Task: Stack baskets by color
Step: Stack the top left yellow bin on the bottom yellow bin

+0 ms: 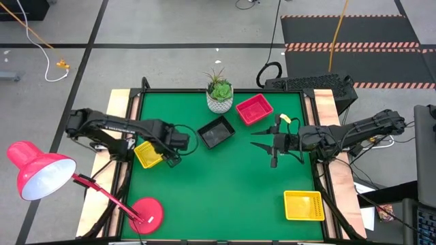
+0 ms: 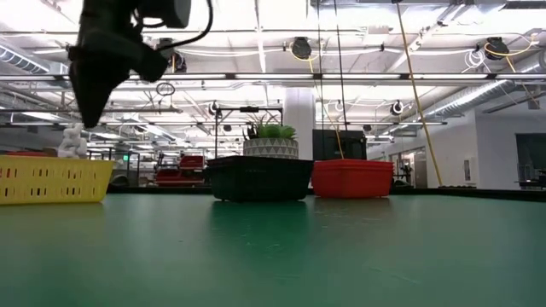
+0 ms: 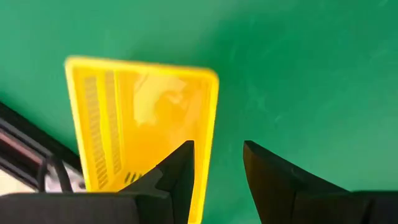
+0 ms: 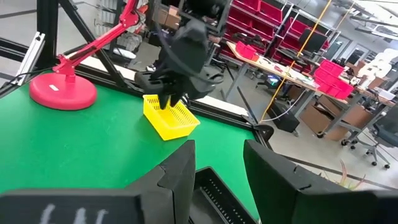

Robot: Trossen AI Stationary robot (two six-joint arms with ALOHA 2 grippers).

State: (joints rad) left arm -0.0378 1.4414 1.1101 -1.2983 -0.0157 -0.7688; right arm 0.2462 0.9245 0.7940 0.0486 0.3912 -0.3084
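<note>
Hovering over a yellow basket (image 1: 148,154) at the table's left edge, the left gripper (image 3: 217,165) has its fingers a narrow gap apart, one finger above the basket's rim, holding nothing. That basket is shallow, mesh-sided and tilted askew. A black basket (image 1: 216,132) sits mid-table beside a red-pink basket (image 1: 254,109) near the plant pot (image 1: 219,94); another yellow basket (image 1: 304,205) lies at the near right corner. The right gripper (image 1: 262,144) hangs empty right of centre, fingers narrowly parted, its arm stretched in from the right edge.

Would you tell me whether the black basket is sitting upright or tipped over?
Upright: the black basket rests flat on the table, open side up in the high view.
</note>
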